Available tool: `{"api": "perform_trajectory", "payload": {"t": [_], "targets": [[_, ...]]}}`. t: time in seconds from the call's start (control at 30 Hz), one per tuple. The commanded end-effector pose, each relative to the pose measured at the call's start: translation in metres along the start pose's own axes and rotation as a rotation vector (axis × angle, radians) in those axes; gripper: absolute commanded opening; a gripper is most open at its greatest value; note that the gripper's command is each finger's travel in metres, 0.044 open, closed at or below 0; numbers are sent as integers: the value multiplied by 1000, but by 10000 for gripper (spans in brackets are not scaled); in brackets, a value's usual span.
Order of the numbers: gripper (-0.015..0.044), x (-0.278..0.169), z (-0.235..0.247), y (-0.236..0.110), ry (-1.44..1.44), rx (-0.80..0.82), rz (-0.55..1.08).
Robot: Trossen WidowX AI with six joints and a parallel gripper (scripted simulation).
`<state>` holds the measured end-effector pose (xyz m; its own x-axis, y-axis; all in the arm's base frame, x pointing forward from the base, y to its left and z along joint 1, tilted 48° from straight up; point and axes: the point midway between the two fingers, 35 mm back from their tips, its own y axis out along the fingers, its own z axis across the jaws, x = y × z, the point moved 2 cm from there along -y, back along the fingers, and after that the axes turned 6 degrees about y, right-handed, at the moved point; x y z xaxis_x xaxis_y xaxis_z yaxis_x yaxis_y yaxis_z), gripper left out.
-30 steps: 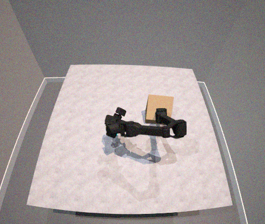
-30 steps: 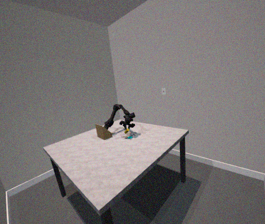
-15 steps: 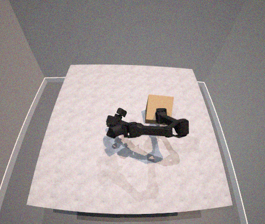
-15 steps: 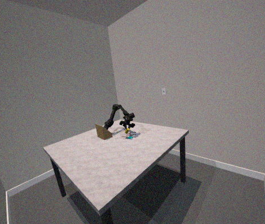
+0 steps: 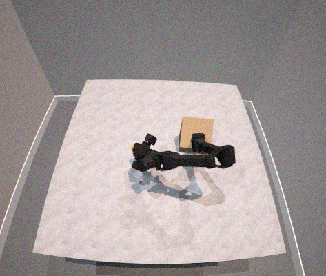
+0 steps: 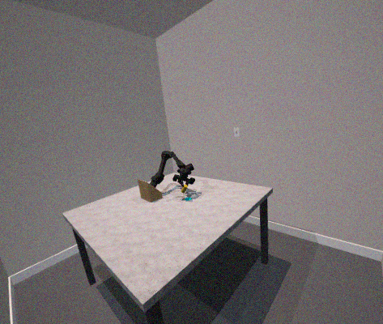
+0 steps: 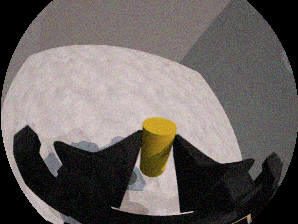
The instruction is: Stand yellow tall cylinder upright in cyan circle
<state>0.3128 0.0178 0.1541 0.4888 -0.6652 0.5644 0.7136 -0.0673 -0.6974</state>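
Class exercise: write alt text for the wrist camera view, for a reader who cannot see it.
A yellow cylinder is clamped between the gripper's two dark jaws, its flat end facing the camera. Behind it lies a pale mottled table top, with grey walls beyond at the upper right.

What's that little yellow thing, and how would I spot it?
Find the pale speckled table, then the black arm rising from the tan block on it. The pincer at its tip clamps a short yellow cylinder, the only yellow thing there.
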Motion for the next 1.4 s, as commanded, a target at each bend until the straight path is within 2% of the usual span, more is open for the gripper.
{"api": "perform_trajectory", "payload": {"t": [0.0, 1.37], "targets": [[105, 1, 0, -2, 21, 7, -40], [105, 0, 1, -22, 185, 115, -284]]}}
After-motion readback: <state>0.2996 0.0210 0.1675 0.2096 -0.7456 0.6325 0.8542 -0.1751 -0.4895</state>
